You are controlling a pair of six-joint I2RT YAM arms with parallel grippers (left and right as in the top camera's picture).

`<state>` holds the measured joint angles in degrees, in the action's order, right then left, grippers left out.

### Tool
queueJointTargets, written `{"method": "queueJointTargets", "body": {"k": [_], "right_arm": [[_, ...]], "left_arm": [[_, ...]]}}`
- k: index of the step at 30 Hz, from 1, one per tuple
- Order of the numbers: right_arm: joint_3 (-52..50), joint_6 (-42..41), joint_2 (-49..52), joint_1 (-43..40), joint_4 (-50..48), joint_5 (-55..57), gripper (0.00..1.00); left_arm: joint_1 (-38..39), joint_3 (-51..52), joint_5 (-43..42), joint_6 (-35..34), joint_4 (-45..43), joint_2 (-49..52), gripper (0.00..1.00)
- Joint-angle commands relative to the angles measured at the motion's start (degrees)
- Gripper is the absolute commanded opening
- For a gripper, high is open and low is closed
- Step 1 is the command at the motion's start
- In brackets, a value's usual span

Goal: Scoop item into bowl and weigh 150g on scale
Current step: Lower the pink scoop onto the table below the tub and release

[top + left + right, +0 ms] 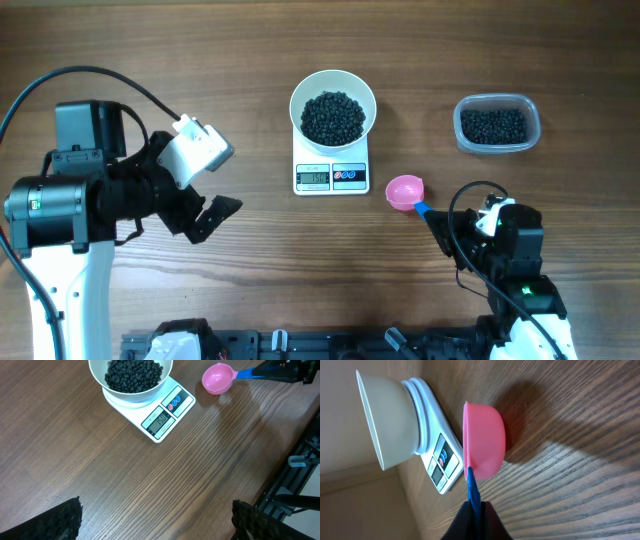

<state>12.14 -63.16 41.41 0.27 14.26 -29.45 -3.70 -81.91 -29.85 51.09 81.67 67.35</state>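
The white bowl (296, 115) stands on the white scale (331, 176), whose display shows digits. A dark heap of the item (333, 117) fills the bowl. To the right of the scale a pink scoop (405, 190) with a blue handle is held above the table and looks empty. My right gripper (437, 222) is shut on that handle; the right wrist view shows its jaws (475, 507) pinching the blue strip. My left gripper (200, 185) hovers open, left of the scale, with only bare wood between its fingertips (156, 505).
A clear plastic tub (461, 125) with more black grains (494, 125) sits at the back right. A black rail with fittings (300, 345) runs along the table's front edge.
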Motion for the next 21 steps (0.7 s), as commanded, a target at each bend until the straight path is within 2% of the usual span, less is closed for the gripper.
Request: {"method": "queueJointTargets", "body": {"k": [1,4,11,12,15,16,21], "right_arm": [[-1.0,-0.5,-0.1,-0.2,1.8,-0.4,0.15],[-1.0,-1.5,-0.1,-0.2,3.0,-0.4,0.21],[-1.0,-1.5,-0.1,-0.2,3.7,-0.3,0.44],[-1.0,-1.5,-0.1,-0.2,4.3,-0.2,0.50],[-1.0,-1.6,-0.1,-0.2,7.4,0.8,0.80],[-1.0,-1.5,-0.1,-0.2,7.9,1.6,0.99],[-1.0,-1.5,-0.1,-0.2,10.3,7.2,1.00]], "left_arm": [[0.2,0.2,0.1,-0.5,0.0,0.2,1.00],[0.2,0.2,0.1,-0.5,0.0,0.2,1.00],[0.2,0.2,0.1,-0.5,0.0,0.2,1.00],[0.2,0.2,0.1,-0.5,0.0,0.2,1.00],[0.2,0.2,0.1,-0.5,0.0,0.2,1.00],[0.2,0.2,0.1,-0.5,0.0,0.2,1.00],[0.2,0.2,0.1,-0.5,0.0,0.2,1.00]]}}
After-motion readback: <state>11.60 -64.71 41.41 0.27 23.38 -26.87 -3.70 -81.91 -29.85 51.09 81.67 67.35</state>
